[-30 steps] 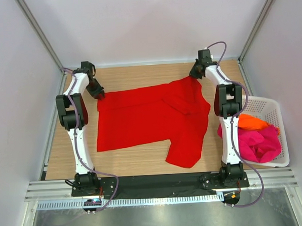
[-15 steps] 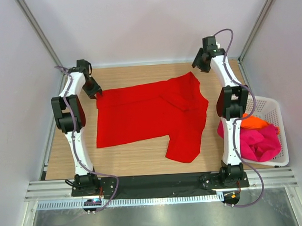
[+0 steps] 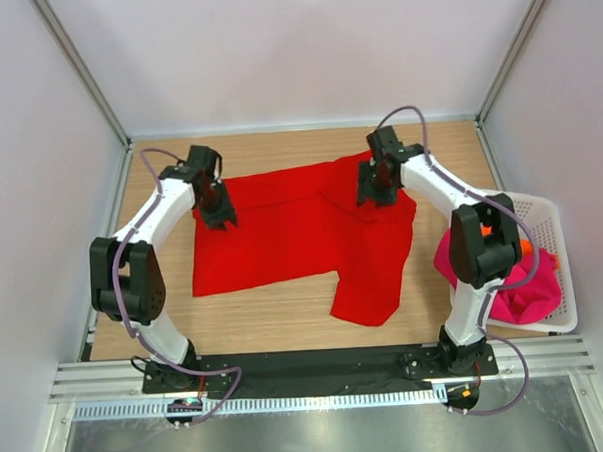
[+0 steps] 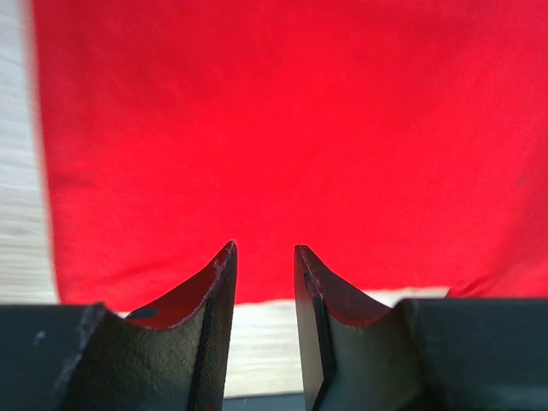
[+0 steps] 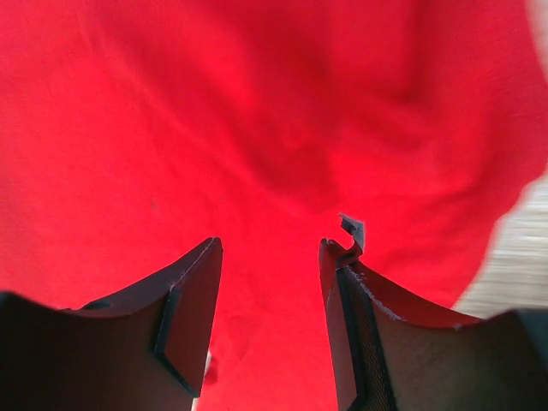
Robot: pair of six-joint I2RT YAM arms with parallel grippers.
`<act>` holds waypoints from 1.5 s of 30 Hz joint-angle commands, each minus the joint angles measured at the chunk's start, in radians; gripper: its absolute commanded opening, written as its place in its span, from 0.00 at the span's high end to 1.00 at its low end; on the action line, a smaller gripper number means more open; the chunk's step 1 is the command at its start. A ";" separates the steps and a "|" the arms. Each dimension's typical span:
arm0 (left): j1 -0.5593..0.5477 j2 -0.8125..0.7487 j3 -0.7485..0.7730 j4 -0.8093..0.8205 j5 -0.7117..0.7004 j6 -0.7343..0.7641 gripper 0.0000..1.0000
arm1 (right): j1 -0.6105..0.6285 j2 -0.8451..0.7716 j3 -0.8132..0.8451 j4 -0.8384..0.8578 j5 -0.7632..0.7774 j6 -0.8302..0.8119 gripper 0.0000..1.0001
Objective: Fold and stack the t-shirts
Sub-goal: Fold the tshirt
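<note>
Your red t-shirt (image 3: 302, 236) lies spread across the middle of the wooden table (image 3: 276, 322), one sleeve reaching toward the near edge. Your left gripper (image 3: 222, 217) is poised over its far left corner, jaws narrowly parted and empty; your right gripper (image 3: 371, 197), over the far right part, stands wide and empty. The magenta-pink t-shirt (image 3: 533, 291) sits bundled in the white basket (image 3: 543, 207)

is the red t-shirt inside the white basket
No, the red t-shirt lies spread out on the wooden table, to the left of the white basket.
</note>
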 commanded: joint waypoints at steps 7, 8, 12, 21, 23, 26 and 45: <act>-0.075 -0.058 -0.083 0.052 0.042 -0.011 0.67 | 0.114 0.141 0.043 0.069 0.149 -0.221 0.43; -0.075 -0.061 -0.083 0.052 0.040 -0.008 0.67 | 0.119 0.150 0.051 0.064 0.162 -0.237 0.43; -0.075 -0.066 -0.085 0.047 0.035 0.004 0.68 | 0.125 0.191 0.091 0.047 0.176 -0.252 0.44; -0.075 -0.052 -0.076 0.051 0.038 0.015 0.68 | 0.131 0.242 0.109 0.052 0.240 -0.229 0.75; -0.075 -0.050 -0.068 0.047 0.035 0.018 0.68 | 0.130 0.236 0.117 0.055 0.263 -0.223 0.93; -0.075 -0.049 -0.062 0.046 0.031 0.023 0.68 | 0.130 0.216 0.129 0.066 0.314 -0.198 0.99; -0.073 -0.047 -0.102 0.055 0.054 0.047 0.69 | 0.032 0.455 0.645 -0.047 0.386 -0.229 0.60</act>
